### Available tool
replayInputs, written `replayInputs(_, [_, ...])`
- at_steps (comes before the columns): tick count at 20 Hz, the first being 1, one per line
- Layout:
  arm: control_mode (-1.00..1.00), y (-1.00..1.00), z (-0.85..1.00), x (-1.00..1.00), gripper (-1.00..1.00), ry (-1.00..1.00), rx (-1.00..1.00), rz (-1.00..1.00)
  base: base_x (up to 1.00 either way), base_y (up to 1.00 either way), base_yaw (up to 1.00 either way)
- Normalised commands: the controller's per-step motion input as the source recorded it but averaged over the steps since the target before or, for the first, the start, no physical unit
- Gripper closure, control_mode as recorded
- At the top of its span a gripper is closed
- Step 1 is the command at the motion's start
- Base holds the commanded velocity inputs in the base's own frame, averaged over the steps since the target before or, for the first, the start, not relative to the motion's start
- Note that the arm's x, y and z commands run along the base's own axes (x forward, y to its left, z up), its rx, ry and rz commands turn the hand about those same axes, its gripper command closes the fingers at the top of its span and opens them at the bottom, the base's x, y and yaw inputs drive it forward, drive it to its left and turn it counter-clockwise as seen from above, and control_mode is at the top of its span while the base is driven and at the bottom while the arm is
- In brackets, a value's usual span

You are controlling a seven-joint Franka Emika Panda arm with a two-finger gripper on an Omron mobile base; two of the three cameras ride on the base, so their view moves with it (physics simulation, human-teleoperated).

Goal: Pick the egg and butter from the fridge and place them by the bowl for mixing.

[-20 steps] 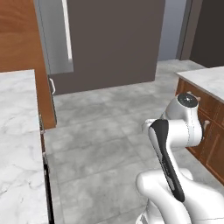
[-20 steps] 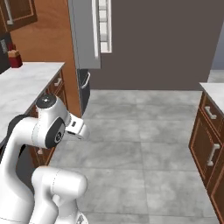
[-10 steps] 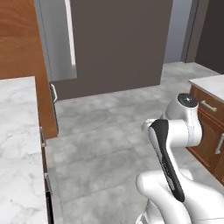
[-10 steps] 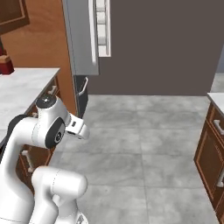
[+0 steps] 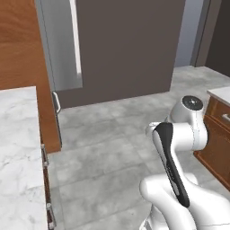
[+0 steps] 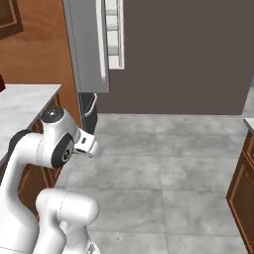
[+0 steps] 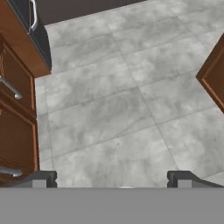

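The tall grey steel fridge (image 5: 58, 45) stands ahead at the top left of the left base view, and in the right base view the fridge (image 6: 87, 49) shows white door bins (image 6: 113, 34) along its edge. A wide dark grey panel (image 5: 126, 45) stands right beside it. My gripper (image 7: 111, 181) hangs open over bare grey floor tiles, fingertips (image 7: 40, 179) far apart with nothing between them. My arm is folded close over the base. The egg, the butter and the bowl are out of view.
A marble counter (image 5: 18, 148) on wooden cabinets runs along the left, with drawers (image 7: 15, 87) close to the hand. Another cabinet (image 5: 220, 130) stands at the right. A dark appliance with a handle (image 6: 88, 111) sits under the fridge side. Tiled floor (image 6: 163, 163) lies ahead.
The whole picture has shifted: the base has driven closer to the fridge, which now looks larger and nearer. The arm's pose is unchanged.
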Motion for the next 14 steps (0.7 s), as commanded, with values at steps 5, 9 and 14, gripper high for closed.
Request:
replayInputs(5, [1.0,0.0,0.0,0.0,-1.0,0.0,0.0,0.0,0.68,-0.17,0.0])
replayInputs(9, [1.0,0.0,0.0,0.0,-1.0,0.0,0.0,0.0,0.69,-0.26,0.0])
replayInputs(14, [1.0,0.0,0.0,0.0,-1.0,0.0,0.0,0.0,0.64,-0.31,0.0])
